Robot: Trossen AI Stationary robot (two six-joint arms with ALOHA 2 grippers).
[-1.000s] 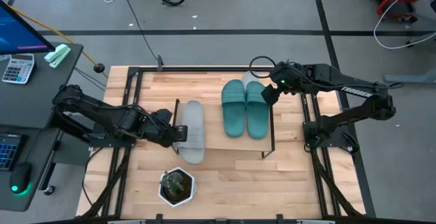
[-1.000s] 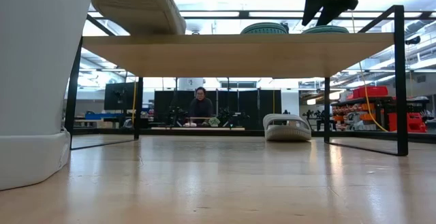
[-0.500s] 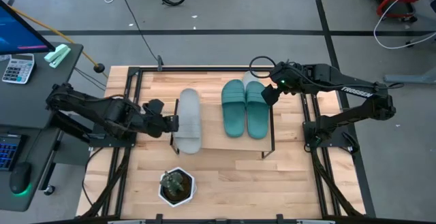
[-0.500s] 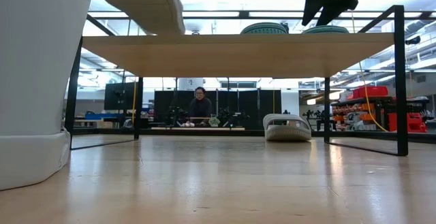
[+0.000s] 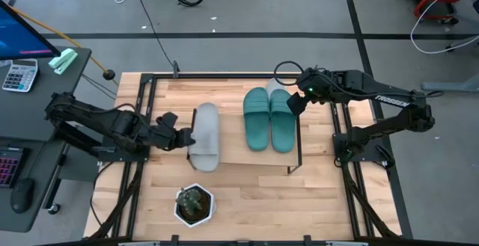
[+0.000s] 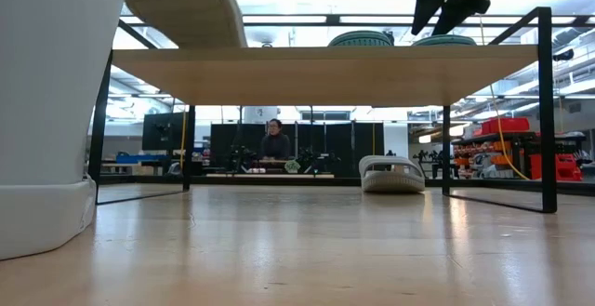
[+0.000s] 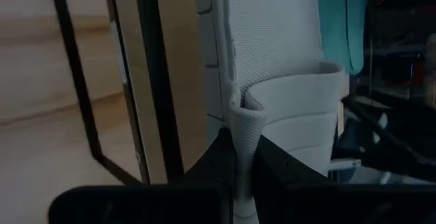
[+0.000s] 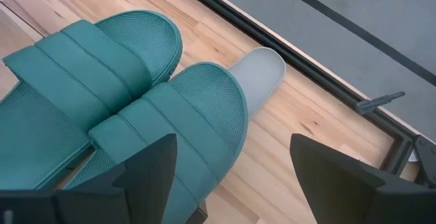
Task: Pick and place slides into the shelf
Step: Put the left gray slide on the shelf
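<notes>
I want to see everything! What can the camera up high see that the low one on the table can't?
Only high: the cactus pot as a plant, both whole arms, and the left gripper shut on the grey slide. Only low: a person far behind. Both: the shelf, teal slides, second grey slide and open right gripper.

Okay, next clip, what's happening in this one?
A two-armed robot is loading slides onto a low shelf. The left hand is shut on the edge of a grey slide, holding it raised over the shelf's left end. The teal pair already sits on the board. The right hand hangs open beside the teal pair. A second grey slide lies on the table behind the shelf.
</notes>
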